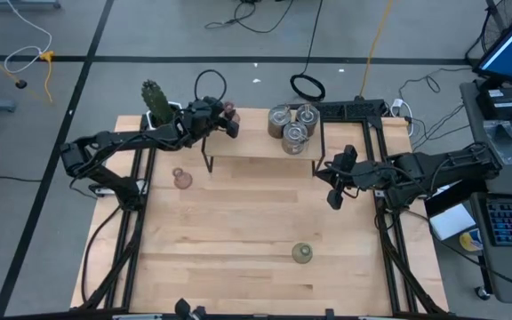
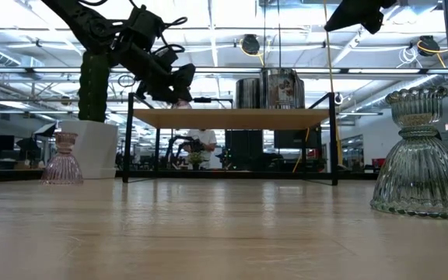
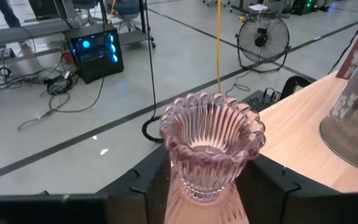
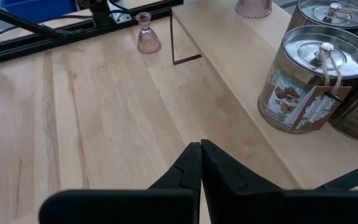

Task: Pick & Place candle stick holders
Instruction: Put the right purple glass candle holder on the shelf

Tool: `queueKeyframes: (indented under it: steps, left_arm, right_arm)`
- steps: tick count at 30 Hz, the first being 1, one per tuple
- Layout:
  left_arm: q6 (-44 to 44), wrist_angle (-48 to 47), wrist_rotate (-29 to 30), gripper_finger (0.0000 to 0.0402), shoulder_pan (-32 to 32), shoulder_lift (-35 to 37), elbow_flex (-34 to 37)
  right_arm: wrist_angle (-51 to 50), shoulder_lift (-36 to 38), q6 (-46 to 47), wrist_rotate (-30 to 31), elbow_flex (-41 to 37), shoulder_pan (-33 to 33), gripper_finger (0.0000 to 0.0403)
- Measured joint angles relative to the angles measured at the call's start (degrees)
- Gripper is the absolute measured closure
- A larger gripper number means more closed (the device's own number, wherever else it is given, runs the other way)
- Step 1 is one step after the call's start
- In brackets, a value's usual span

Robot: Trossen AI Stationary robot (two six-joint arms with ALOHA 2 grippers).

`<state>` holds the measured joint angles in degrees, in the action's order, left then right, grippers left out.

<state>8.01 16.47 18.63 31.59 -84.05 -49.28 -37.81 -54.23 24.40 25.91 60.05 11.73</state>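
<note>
Pink glass holder [image 3: 210,149] sits between the left hand's [image 1: 229,120] fingers on the shelf [image 1: 256,147]; next, release fully and withdraw.

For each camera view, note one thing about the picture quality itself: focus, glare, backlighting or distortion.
High view: even light, no hard shadows on the table. Low view: the near tabletop is blurred, and the left gripper is a dark shape against bright ceiling lights. Left wrist view: the pink glass holder is sharp, the metal tin at the edge soft. Right wrist view: glare on the tin lids.
</note>
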Motion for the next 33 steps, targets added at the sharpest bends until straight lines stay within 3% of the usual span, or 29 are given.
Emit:
queueKeyframes:
  steps: [12, 24, 33]
  left_arm:
    - [-0.4, -0.3, 0.0, 0.0254, -1.5, 0.1, 0.0]
    - [-1.3, -0.7, 1.4, 0.0227, -1.7, 0.4, 0.0]
    - [-1.9, -0.5, 3.0, 0.0240, -2.5, 0.5, 0.0]
  right_arm:
    - [2.3, 0.0, 0.0, -0.2, 0.0, 0.0, 0.0403]
    - [2.5, 0.0, 0.2, -0.4, 0.0, 0.0, 0.0403]
    - [2.5, 0.0, 0.0, -0.4, 0.0, 0.0, 0.0403]
